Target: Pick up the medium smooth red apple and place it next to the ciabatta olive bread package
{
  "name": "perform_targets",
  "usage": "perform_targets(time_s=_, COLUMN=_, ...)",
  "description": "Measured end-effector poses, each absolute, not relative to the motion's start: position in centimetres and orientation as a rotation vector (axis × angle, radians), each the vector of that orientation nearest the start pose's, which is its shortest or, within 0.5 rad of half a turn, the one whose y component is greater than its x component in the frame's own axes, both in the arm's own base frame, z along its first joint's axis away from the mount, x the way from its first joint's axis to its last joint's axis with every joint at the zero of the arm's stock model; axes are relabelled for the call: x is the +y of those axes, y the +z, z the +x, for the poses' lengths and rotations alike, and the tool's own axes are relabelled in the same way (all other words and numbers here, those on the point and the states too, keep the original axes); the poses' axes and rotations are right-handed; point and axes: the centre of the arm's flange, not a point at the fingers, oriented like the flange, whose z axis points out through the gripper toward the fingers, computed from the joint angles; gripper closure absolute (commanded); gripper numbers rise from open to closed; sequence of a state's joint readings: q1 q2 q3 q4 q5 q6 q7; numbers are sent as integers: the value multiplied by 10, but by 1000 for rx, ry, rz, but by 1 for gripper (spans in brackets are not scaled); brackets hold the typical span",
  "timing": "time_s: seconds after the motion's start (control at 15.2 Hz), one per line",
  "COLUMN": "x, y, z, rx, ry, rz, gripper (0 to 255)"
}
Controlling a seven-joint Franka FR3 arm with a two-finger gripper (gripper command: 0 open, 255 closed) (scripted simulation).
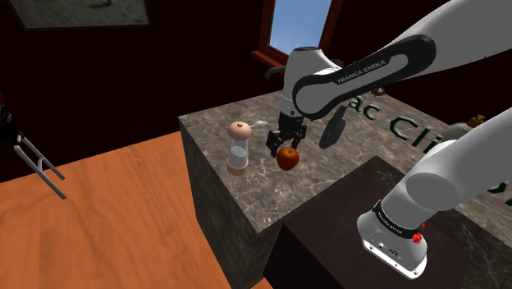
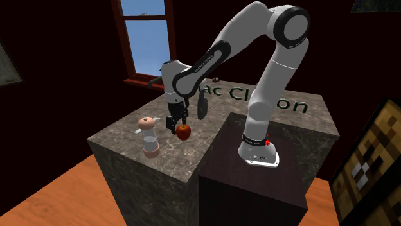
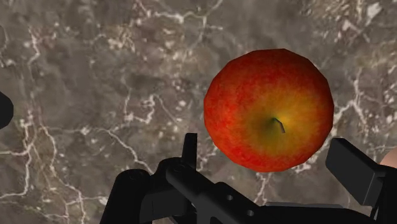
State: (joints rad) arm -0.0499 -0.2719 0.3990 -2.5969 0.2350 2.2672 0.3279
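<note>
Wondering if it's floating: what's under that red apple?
Under the apple is the dark, white-veined stone counter, showing all round it. The spot directly beneath is covered by the apple itself, so contact cannot be seen.

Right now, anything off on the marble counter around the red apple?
Two things: a black oval disc near the black gripper stands tilted on edge with no visible prop, and large dark green lettering runs across the grey marble counter. The red apple and clear pink-topped shaker look fine.

The room is dim, the window [image 1: 299, 23] bright blue, the marble counter [image 1: 328, 176] softly, evenly lit.
</note>
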Motion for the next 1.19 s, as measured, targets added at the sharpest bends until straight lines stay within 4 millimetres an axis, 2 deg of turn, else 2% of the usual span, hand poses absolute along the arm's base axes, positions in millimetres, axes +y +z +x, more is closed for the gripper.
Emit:
perform_targets(time_s=0.33, x=142, y=336, z=388, rx=237, ry=136, rz=-3086, gripper=0)
perform_targets(time_s=0.4, x=142, y=336, z=388, rx=237, ry=136, rz=-3086, gripper=255)
perform_targets(time_s=1.06, x=142, y=337, z=389, rx=238, ry=132, rz=-3085, gripper=255)
perform_targets(time_s=1.19, x=142, y=342, z=388, rx=238, ry=135, rz=-3086, gripper=255)
